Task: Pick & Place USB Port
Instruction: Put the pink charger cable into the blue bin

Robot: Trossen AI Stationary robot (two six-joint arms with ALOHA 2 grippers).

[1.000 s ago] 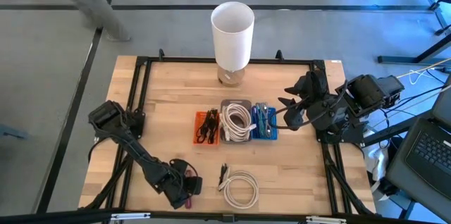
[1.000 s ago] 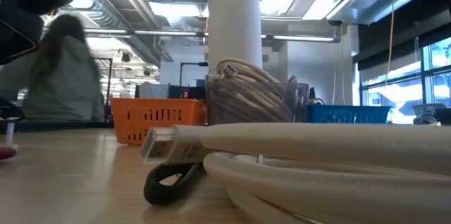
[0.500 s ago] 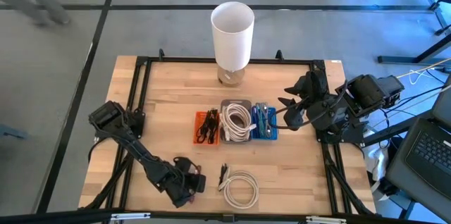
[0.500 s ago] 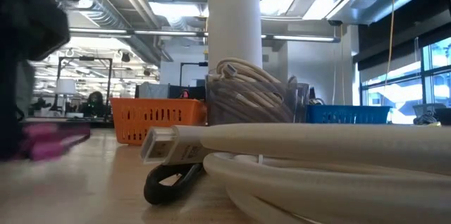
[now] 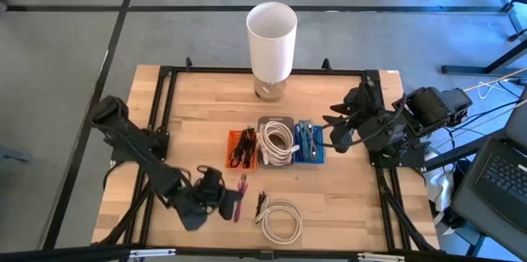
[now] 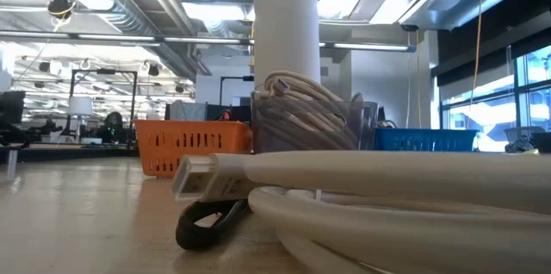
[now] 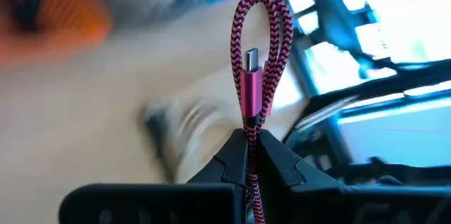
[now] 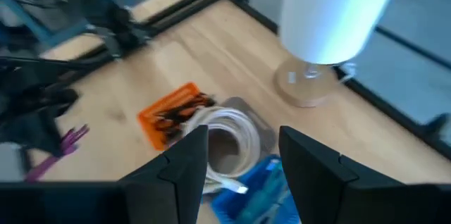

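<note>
— Wooden worktop (image 5: 189, 122), three small bins mid-way. Pink braided cable (image 7: 255, 76)?
— Pinched in left fingers (image 7: 282, 164), clamped below plug, near front edge. Light, floppy; grip near connector. Right fingers (image 8: 317, 164) parted, empty.

The left arm is being stretched from the worktop's left edge toward its front edge, with the left end effector (image 5: 233, 202) being raised near the front middle, its fingers (image 7: 232, 157) being pressed together. The right arm is being kept folded at the right edge, the right end effector (image 5: 336, 132) being held apart-fingered.
</note>
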